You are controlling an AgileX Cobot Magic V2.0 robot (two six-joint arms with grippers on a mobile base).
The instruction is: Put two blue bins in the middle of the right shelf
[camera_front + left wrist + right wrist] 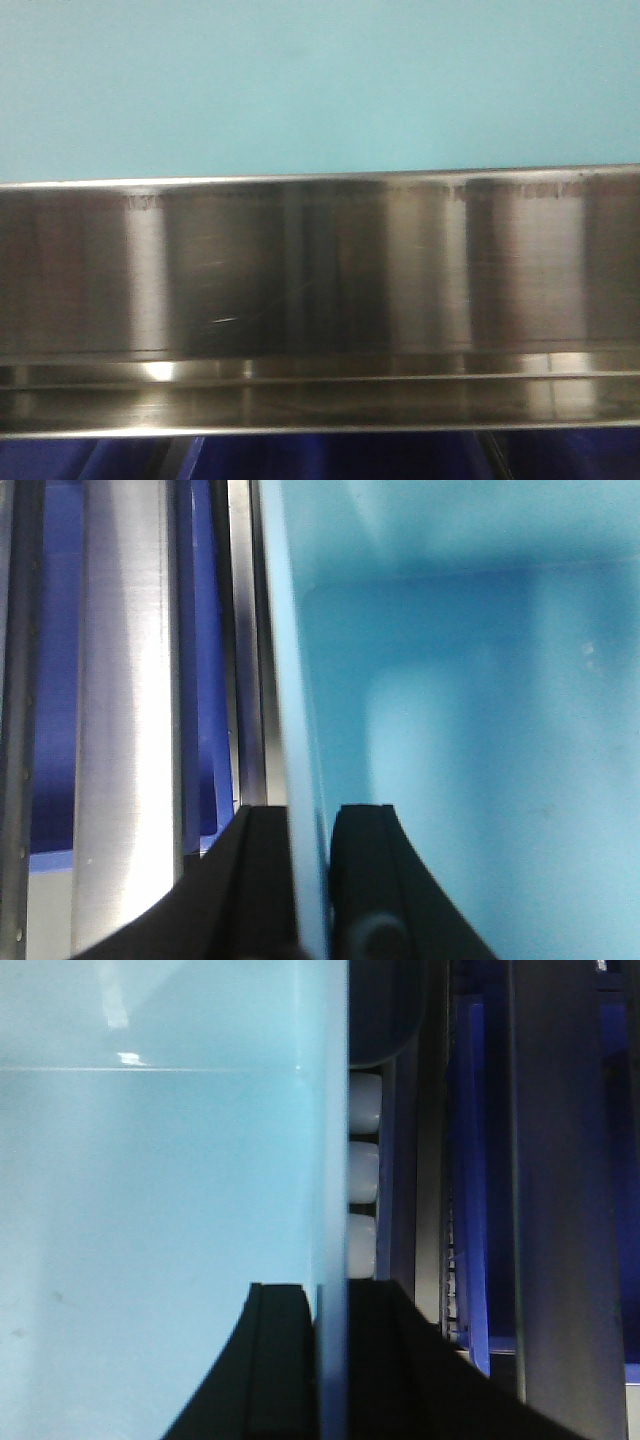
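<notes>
A pale sky-blue bin [320, 85] fills the top of the front view, just above the mirror-like steel rail of the right shelf middle [320, 270]. In the left wrist view my left gripper [310, 825] is shut on this blue bin's [470, 730] thin side wall, one black finger [262, 880] outside and one inside. In the right wrist view my right gripper [330, 1300] is likewise shut on the opposite wall of the blue bin [160, 1180]. Only one pale bin shows.
Dark royal-blue bins [330, 458] sit on the tier below the rail, also seen beside the steel rail [125, 710] as a dark blue bin [205, 680] and a dark blue bin [470, 1180]. White rounded objects [362, 1170] lie beside the right wall.
</notes>
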